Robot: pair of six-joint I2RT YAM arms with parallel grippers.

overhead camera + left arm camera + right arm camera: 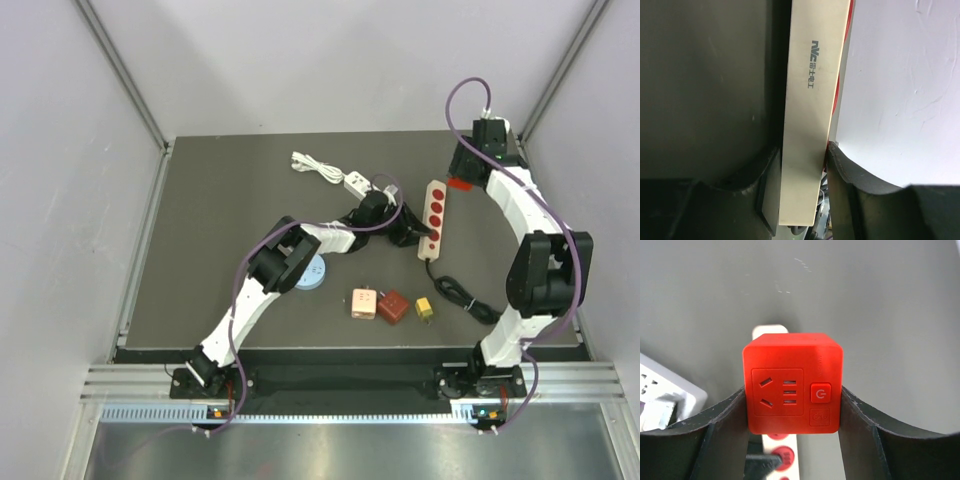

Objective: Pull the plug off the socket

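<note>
The beige power strip (433, 218) with red round sockets lies on the dark mat. My left gripper (414, 233) is shut on the strip's near end; in the left wrist view the pads (840, 170) clamp its beige side (810, 125). My right gripper (462, 181) is shut on the red cube plug (460, 184) and holds it raised beside the strip's far end. In the right wrist view the red cube (792, 382) fills the gap between the fingers (860, 420), with the strip (780, 454) below it and apart from it.
A white adapter (356, 183) with a coiled white cord (314, 165) lies at the back. A blue disc (312, 272), a pink cube (363, 302), a dark red cube (393, 307) and a yellow cube (425, 309) sit near the front. The strip's black cable (466, 297) runs right.
</note>
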